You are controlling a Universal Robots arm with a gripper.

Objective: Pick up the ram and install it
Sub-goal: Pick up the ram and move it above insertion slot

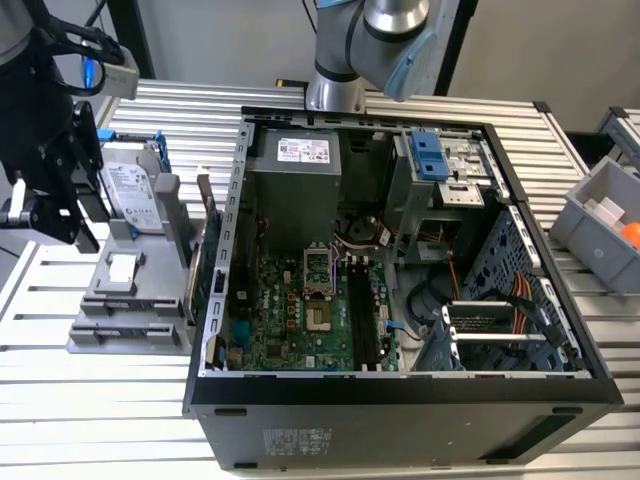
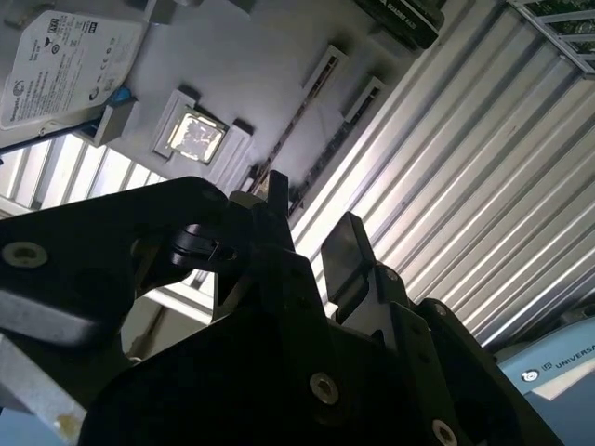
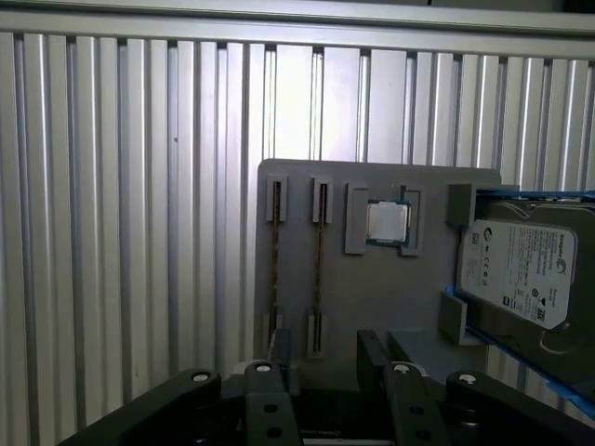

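Step in hand: approach for the pick. The hand (image 3: pixel 324 346) is released and empty. Two ram sticks (image 3: pixel 276 251) stand in holder (image 3: pixel 381 297) slots just ahead of its fingertips, untouched. Judged requirement: straddle one stick squarely before clenching.

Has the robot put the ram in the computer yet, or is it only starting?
Only starting. Done: nothing yet, since both ram sticks stand in the gray holder. In hand: nothing. The open gripper hovers just above them. Left: the whole pick and install, because the motherboard slots look empty.
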